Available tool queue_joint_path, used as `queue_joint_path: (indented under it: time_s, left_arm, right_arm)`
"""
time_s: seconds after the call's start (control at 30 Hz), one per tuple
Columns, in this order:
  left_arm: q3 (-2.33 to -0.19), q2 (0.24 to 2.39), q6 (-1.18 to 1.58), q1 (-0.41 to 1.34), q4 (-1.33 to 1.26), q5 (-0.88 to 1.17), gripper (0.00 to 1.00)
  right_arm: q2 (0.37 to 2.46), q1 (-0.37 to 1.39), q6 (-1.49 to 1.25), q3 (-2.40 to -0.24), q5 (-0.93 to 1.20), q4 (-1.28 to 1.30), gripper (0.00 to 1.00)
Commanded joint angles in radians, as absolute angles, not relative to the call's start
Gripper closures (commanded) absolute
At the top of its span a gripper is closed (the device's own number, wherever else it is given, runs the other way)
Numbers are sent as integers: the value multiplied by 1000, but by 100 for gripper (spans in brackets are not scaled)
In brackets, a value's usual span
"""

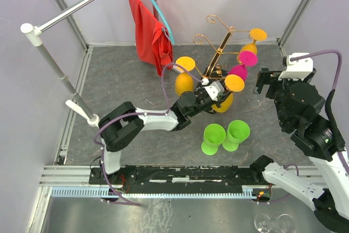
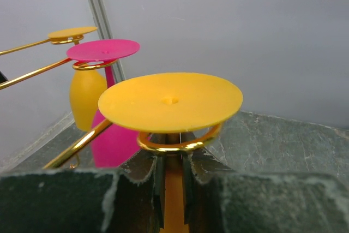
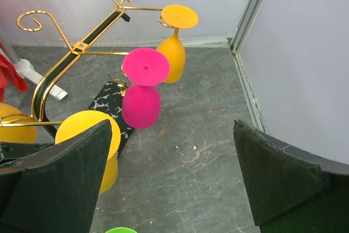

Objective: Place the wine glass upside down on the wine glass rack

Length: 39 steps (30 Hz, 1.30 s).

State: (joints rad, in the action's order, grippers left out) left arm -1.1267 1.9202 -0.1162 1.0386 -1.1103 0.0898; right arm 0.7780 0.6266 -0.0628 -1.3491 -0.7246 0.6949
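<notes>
- Held the wine glass (image 1: 224,102) upside down by its stem in the left hand (image 1: 214,95), closed on it, at the near side of the wine glass rack (image 1: 219,53), around the middle of the table (image 1: 125,80).
- Found its orange foot lying over a gold ring (image 2: 180,144) of the rack only in the left wrist view, with a finger (image 2: 158,189) close against each side of the stem; from the top, ring hidden under the foot.
- Held the right hand (image 1: 266,83) wide open and empty, raised to the right of the rack, apart from everything.
- Saw in the right wrist view, between the spread fingers (image 3: 60,184), the black marbled base (image 3: 112,99) standing on the table, hard to make out from above.
- Counted three more glasses hung bowl down: a pink glass (image 1: 238,71) just beyond the held one, a far orange glass (image 1: 250,47) beyond that, a left orange glass (image 1: 184,83) on the other side.
- Noted two green cups (image 1: 214,137) side by side near the rack, whole only from the top; just a green rim at the bottom edge of the right wrist view.
- Noted a red cloth (image 1: 148,36) on a blue hanger (image 1: 158,9) at the far left, clear only from the top.
</notes>
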Motion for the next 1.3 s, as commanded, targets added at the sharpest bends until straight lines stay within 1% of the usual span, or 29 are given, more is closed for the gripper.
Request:
queue_joint_path:
  time_s: [0.0, 0.27, 0.33, 0.47, 0.57, 0.67, 0.7, 0.77, 0.83, 0.97, 1.13, 1.27]
  left_arm:
    - [-1087, 1855, -122, 1069, -1126, 132, 97]
    - [-994, 1787, -142, 1078, -1126, 97, 96]
    - [-976, 1771, -147, 1078, -1131, 79, 93]
    - [-939, 1743, -162, 1077, -1147, -5, 75]
    - [-916, 1726, -178, 1076, -1155, -36, 58]
    - [-898, 1712, -182, 1075, -1156, -51, 32]
    - [-892, 1707, -182, 1077, -1157, -57, 26]
    - [-878, 1696, -185, 1076, -1159, -74, 19]
    - [-861, 1683, -193, 1075, -1160, -95, 15]
    - [-817, 1647, -216, 1076, -1168, -154, 12]
    - [-763, 1576, -245, 1075, -1140, -210, 10]
    - [-711, 1468, -254, 1076, -1044, -270, 10]
  right_arm:
    - [769, 629, -50, -1332, -753, 648, 0]
    - [781, 630, -44, -1323, -752, 633, 1]
    - [788, 629, -43, -1320, -753, 630, 0]
    - [819, 629, -40, -1322, -751, 636, 1]
    - [858, 629, -55, -1343, -727, 660, 0]
    - [895, 630, -91, -1375, -688, 689, 0]
    - [902, 629, -102, -1381, -676, 693, 0]
    - [905, 629, -117, -1385, -658, 688, 0]
    - [905, 629, -125, -1384, -653, 678, 0]
    - [937, 629, -130, -1401, -636, 672, 0]
    - [1037, 629, -177, -1466, -581, 694, 0]
    - [1120, 629, -211, -1503, -526, 663, 0]
